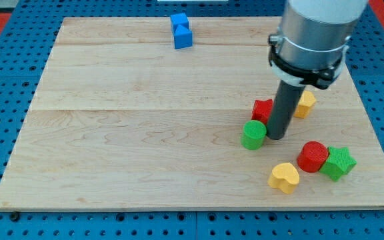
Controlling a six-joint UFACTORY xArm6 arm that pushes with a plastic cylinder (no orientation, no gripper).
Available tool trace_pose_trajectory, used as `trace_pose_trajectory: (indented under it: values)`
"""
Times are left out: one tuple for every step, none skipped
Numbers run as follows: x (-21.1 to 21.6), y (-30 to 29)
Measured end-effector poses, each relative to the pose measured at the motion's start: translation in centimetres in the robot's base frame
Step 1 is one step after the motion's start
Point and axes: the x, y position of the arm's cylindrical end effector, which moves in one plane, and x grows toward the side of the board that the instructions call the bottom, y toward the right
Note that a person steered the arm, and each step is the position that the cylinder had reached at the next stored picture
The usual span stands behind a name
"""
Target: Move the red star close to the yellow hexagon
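Note:
The red star [262, 109] lies right of the board's middle, partly hidden behind my rod. The yellow hexagon [305, 104] lies just to its right, also partly hidden by the rod. My tip [276, 137] rests on the board right below the red star and touching or nearly touching the right side of a green cylinder [253, 135]. The rod stands between the star and the hexagon in this view.
A red cylinder [313, 157], a green star [339, 163] and a yellow heart [285, 177] lie at the lower right. A blue block [181, 31] sits at the board's top edge. The wooden board [112, 133] lies on a blue pegboard.

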Motion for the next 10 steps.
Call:
trace_pose_trajectory:
  values:
    - [1.0,0.6]
    - [1.6,-0.1]
    - [-2.0,-5.7]
    - [-3.6,-9.2]
    - [-1.3,-4.5]
    - [-2.4,-4.1]
    - [-5.6,-5.7]
    - [-5.1,-1.8]
    - [-4.9,0.9]
    - [-4.3,-2.6]
